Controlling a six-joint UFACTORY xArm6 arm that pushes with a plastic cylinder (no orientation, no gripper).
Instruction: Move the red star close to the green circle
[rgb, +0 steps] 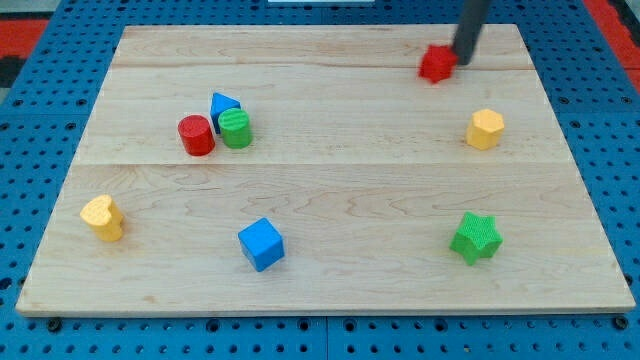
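Observation:
The red star (436, 64) lies near the view's top right on the wooden board (320, 200). My tip (464, 60) stands just to the star's right, touching or almost touching it. The green circle (236, 129) stands at the view's left of centre, far to the lower left of the star. It is packed between a red cylinder (196, 135) on its left and a blue triangle (223, 105) just above it.
A yellow hexagon (485, 129) sits at the right, below the star. A green star (475, 237) lies at the lower right, a blue cube (261, 244) at the lower middle, and a yellow heart (103, 217) at the lower left.

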